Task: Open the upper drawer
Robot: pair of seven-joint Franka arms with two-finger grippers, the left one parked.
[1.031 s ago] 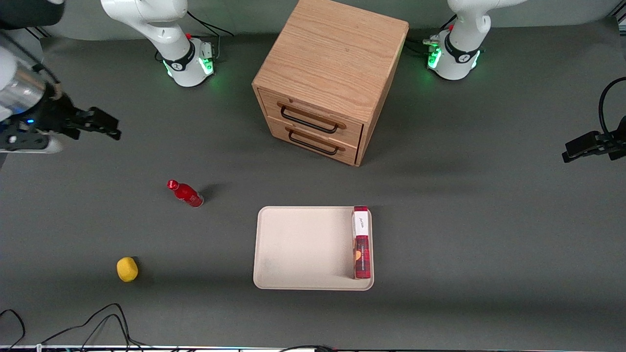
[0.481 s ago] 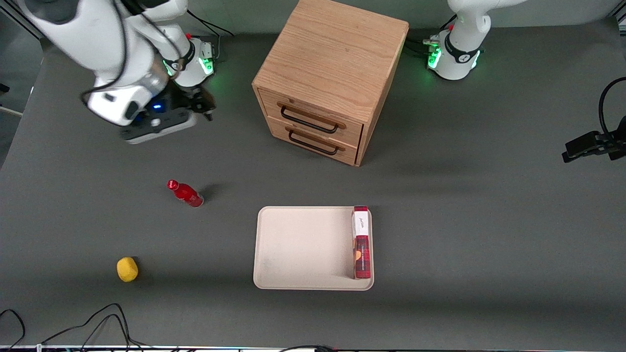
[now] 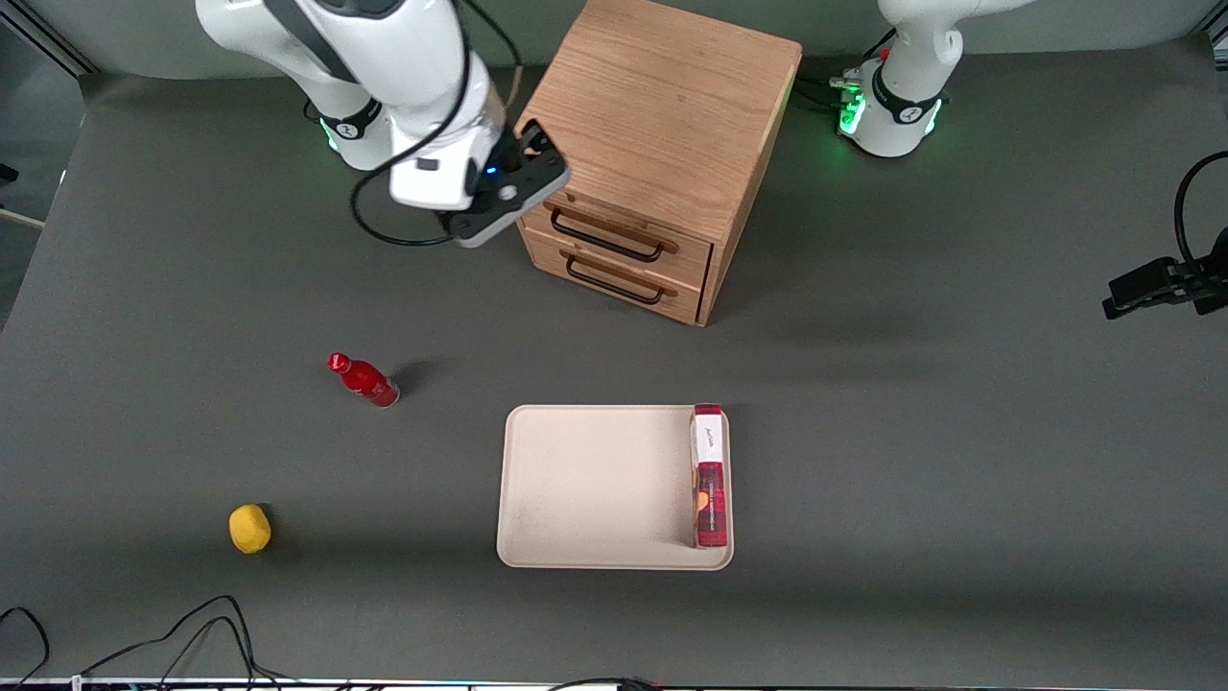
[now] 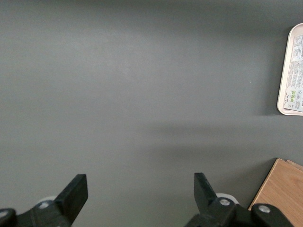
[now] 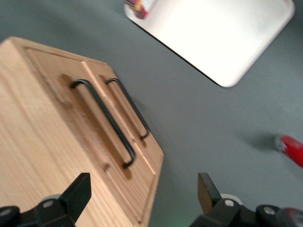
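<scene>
The wooden cabinet (image 3: 662, 106) stands at the back of the table. Its upper drawer (image 3: 614, 219) is shut, with a wide black bar handle (image 3: 604, 235). The lower drawer (image 3: 614, 274) beneath it is shut too. My right gripper (image 3: 526, 154) hovers above the cabinet's front corner at the working arm's end. In the right wrist view the gripper (image 5: 143, 189) is open and empty, its fingers (image 5: 79, 188) wide apart over that corner. The upper drawer's handle (image 5: 102, 120) and the lower handle (image 5: 129, 108) show there.
A beige tray (image 3: 585, 489) with a red box (image 3: 709, 475) on its edge lies nearer the front camera than the cabinet. A red bottle (image 3: 365, 380) and a yellow ball (image 3: 249, 529) lie toward the working arm's end. Cables (image 3: 192, 633) run along the front edge.
My right arm has swung from the working arm's end of the table to the cabinet's front corner. Nothing else has moved; both drawers stay shut.
</scene>
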